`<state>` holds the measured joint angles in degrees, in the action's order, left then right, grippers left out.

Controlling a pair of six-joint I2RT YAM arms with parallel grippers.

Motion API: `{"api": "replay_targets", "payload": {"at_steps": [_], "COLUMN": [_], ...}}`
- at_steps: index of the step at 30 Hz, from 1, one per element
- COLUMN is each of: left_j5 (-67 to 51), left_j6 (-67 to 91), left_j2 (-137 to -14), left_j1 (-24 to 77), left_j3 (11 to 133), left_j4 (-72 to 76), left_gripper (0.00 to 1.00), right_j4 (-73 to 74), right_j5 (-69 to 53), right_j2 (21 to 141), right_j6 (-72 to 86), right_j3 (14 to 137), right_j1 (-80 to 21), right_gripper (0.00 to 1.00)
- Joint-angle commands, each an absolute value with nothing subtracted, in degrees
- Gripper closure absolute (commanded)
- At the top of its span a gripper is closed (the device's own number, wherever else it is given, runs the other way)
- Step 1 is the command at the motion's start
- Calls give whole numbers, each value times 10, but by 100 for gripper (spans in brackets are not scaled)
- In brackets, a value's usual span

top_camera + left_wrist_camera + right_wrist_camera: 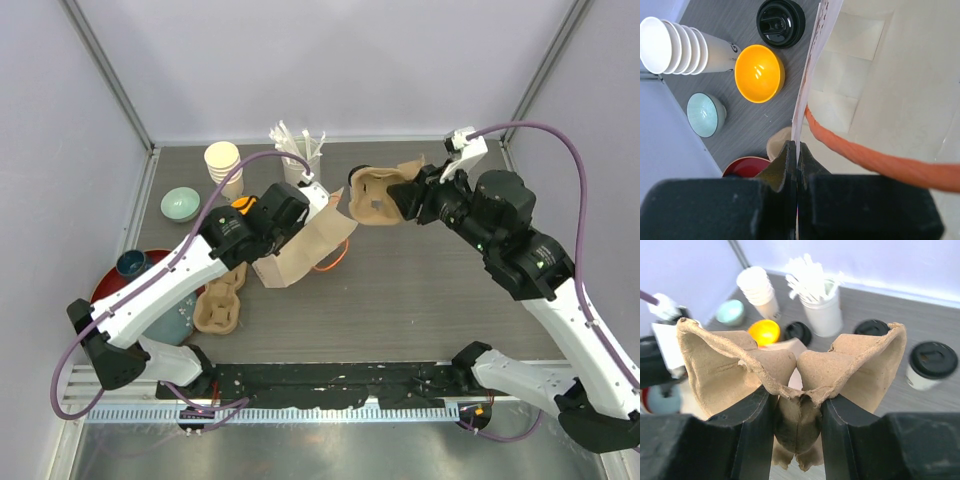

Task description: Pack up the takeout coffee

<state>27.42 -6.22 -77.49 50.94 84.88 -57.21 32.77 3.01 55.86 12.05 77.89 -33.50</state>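
Two white paper cups with black lids show in the right wrist view: one (930, 365) at the right, and one (871, 328) partly hidden behind the carrier. Only part of one shows in the top view. My right gripper (797, 395) is shut on the middle ridge of a brown pulp cup carrier (725, 365) and holds it in the air (375, 195) beside the bag. My left gripper (797, 150) is shut on the edge of a brown paper bag (880, 75) with an orange handle (865, 155). The bag lies tilted on the table (300, 245).
A second pulp carrier (220, 300) lies at the left. A stack of lidless cream cups (225, 165), a teal bowl (180, 203), an orange bowl (759, 72), a loose black lid (780, 22), a stir-stick holder (822, 315) and a red plate (125, 285) stand nearby.
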Motion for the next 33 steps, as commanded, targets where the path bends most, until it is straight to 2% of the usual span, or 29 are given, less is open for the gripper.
{"api": "replay_targets", "payload": {"at_steps": [1, 4, 9, 15, 20, 28, 33], "left_j5": [258, 238, 211, 144, 112, 87, 93], "left_j6": [-37, -29, -10, 18, 22, 27, 16], "left_j2": [-767, -771, -773, -763, -766, -756, -753], "left_j1": [512, 511, 497, 469, 469, 447, 446], "left_j3": [868, 870, 885, 900, 895, 904, 896], "left_j4": [-550, -553, -561, -572, -569, -572, -565], "left_gripper": [100, 100, 100, 100, 100, 100, 100], "right_j4": [195, 128, 113, -11, -70, -11, 104], "right_j5": [7, 7, 45, 22, -33, 32, 79], "right_j2": [560, 576, 631, 604, 635, 615, 580], "right_j6": [177, 183, 136, 141, 118, 83, 108], "right_j3": [764, 733, 738, 613, 570, 505, 515], "right_j1": [-375, -427, -512, -518, -522, -522, -522], "right_gripper": [61, 61, 59, 62, 61, 61, 61]}}
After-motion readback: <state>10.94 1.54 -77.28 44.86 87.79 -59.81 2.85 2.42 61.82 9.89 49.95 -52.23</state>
